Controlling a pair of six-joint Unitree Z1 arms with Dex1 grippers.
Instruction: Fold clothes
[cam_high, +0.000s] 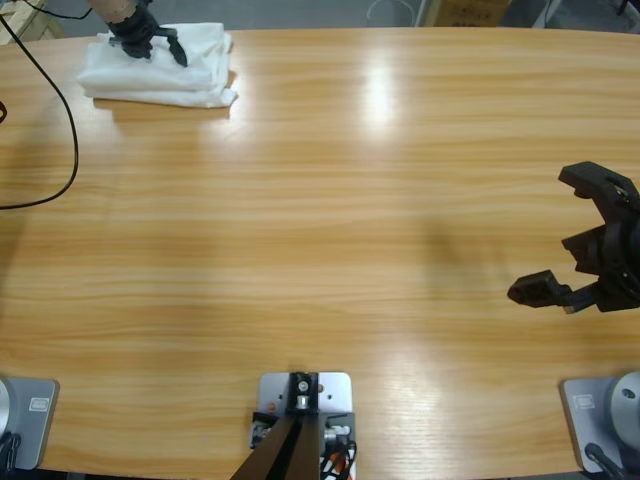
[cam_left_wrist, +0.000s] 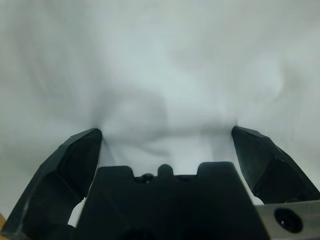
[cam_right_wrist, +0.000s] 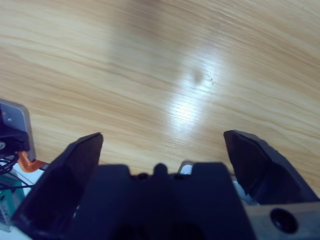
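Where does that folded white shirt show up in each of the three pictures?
High view: the folded white T-shirt lies at the table's top left corner, under the left pincer.
Left wrist view: the white cloth fills the picture.
Right wrist view: not in it.
Shared landmark: the left pincer's open black jaws on the cloth.

Scene evenly and brightly lit from overhead. Two pale glare streaks seen on long glossy wooden table (cam_high: 330, 200) in high view, near top centre. Soft dark shadow cast along near edge of folded white cotton T-shirts (cam_high: 160, 68). Faint shadow patch noted on wood beside right arm's black two-jaw gripper (cam_high: 578, 238). Left wrist view filled by white cloth (cam_left_wrist: 160, 65) (soft, out of focus, grey shading in creases). Right wrist view: white glare spot on wood grain, black jaws blurred in foreground.
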